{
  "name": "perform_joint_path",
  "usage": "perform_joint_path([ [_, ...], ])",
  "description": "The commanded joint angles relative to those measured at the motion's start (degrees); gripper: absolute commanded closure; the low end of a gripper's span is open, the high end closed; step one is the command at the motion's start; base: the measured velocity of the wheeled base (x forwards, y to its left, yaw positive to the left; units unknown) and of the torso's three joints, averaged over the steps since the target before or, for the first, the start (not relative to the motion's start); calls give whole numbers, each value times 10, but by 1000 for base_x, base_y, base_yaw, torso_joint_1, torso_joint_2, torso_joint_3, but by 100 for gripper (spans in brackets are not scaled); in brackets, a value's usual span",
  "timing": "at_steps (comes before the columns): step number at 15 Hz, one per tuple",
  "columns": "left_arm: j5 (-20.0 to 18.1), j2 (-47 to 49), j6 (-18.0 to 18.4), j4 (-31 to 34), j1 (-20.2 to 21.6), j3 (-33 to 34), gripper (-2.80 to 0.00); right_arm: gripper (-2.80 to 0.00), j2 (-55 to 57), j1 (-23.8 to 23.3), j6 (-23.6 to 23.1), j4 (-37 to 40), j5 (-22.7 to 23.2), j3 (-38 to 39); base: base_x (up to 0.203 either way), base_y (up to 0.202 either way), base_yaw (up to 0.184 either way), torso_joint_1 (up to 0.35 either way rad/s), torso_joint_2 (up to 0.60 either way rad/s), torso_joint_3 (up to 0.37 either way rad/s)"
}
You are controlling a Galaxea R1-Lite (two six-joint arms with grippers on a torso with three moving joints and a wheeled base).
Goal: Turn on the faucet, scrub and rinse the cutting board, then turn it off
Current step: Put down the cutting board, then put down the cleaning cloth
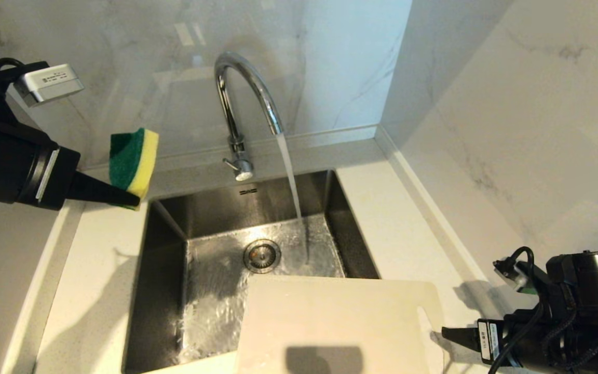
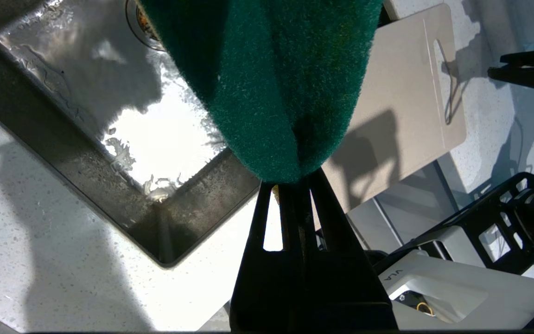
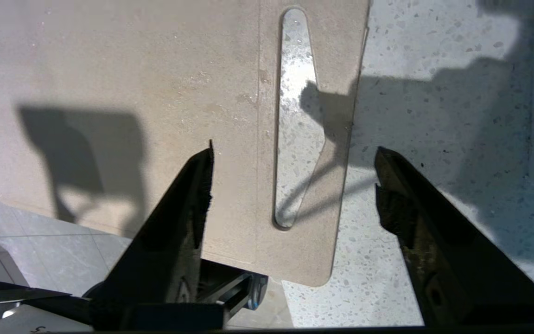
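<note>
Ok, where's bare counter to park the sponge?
Bare counter left of the sink; another strip between sink and right wall. Crowded front right: the cutting board overhangs sink and counter there, right gripper beside it.

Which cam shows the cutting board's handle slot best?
Right wrist view: the handle slot runs full length between the open fingers, countertop visible through it. Left wrist view shows it smaller and oblique. Head view shows only its upper end.

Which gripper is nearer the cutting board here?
Right. The right gripper hovers open right at the cutting board's slotted end, while the left gripper holds the sponge up over the counter beyond the sink's far left corner.
</note>
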Motion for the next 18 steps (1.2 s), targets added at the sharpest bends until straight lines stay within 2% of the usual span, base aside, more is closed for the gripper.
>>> perform_joint_path([
  [1,-1,0,-1,3,0,0,0,-280,1,0,2,-1,3,-4,0,0,0,0,0,0],
  [4,-1,0,-1,3,-1,0,0,-280,2,0,6,0,19,-6,0,0,0,0,0,0],
  [5,-1,-1,-1,3,0,0,0,0,1,0,7,-1,21,-2,0,0,0,0,0,0],
  [7,-1,-1,-1,3,-1,0,0,0,0,0,23,0,52,-10,0,0,0,0,0,0],
  [10,0,-12,0,4,0,12,0,0,-32,6,56,6,59,-19,0,0,0,0,0,0],
  [13,0,-16,1,4,-1,12,0,0,-103,51,135,39,70,-33,0,0,0,0,0,0],
  [15,1,-19,2,4,0,15,0,0,-176,64,166,108,70,-61,0,0,0,0,0,0],
  [18,2,-30,3,4,-1,19,0,0,-305,69,178,298,65,-149,0,0,0,0,0,0],
])
